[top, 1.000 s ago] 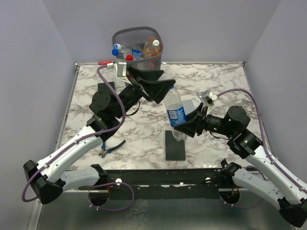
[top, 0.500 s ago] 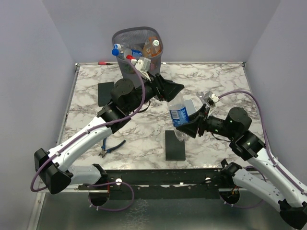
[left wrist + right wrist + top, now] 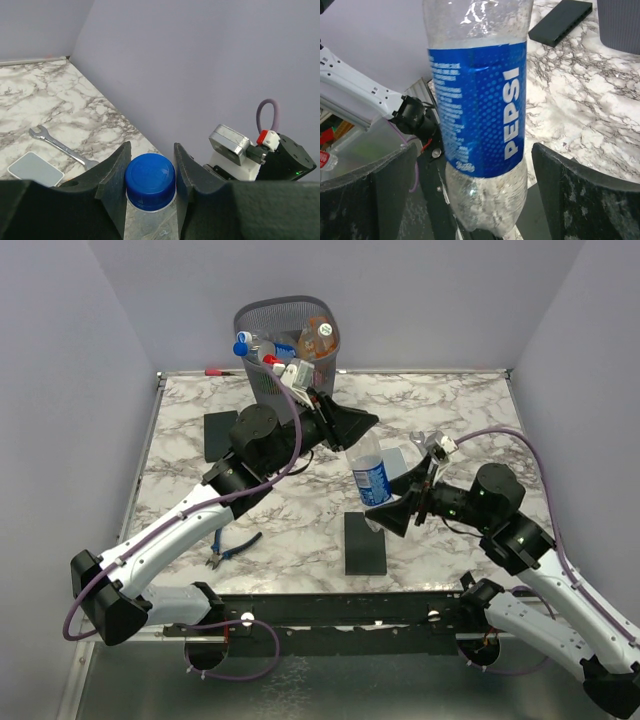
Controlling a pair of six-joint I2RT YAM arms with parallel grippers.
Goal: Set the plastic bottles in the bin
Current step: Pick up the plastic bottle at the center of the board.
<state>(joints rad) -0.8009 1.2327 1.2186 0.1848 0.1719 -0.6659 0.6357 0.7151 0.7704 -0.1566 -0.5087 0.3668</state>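
Observation:
A clear plastic bottle [image 3: 371, 480] with a blue Pepsi label hangs upright over the middle of the table. My left gripper [image 3: 357, 428] is shut on its blue cap [image 3: 150, 181], one finger pressed to each side. My right gripper [image 3: 388, 512] is open. Its fingers [image 3: 565, 200] stand apart from the bottle's lower half [image 3: 480, 110] on either side. The grey mesh bin [image 3: 262, 380] stands at the back edge and holds several bottles [image 3: 255, 345], one of them orange [image 3: 318, 335].
A black slab [image 3: 365, 545] lies under the bottle, and another [image 3: 220, 435] lies at back left. Blue-handled pliers [image 3: 232, 550] sit at front left. A wrench [image 3: 425, 440] and a grey pad [image 3: 35, 170] lie at right. A red-handled tool [image 3: 215, 371] lies beside the bin.
My left arm came down and slightly right and its gripper shut on the bottle's cap. My right gripper, which held the bottle, has opened and dropped slightly.

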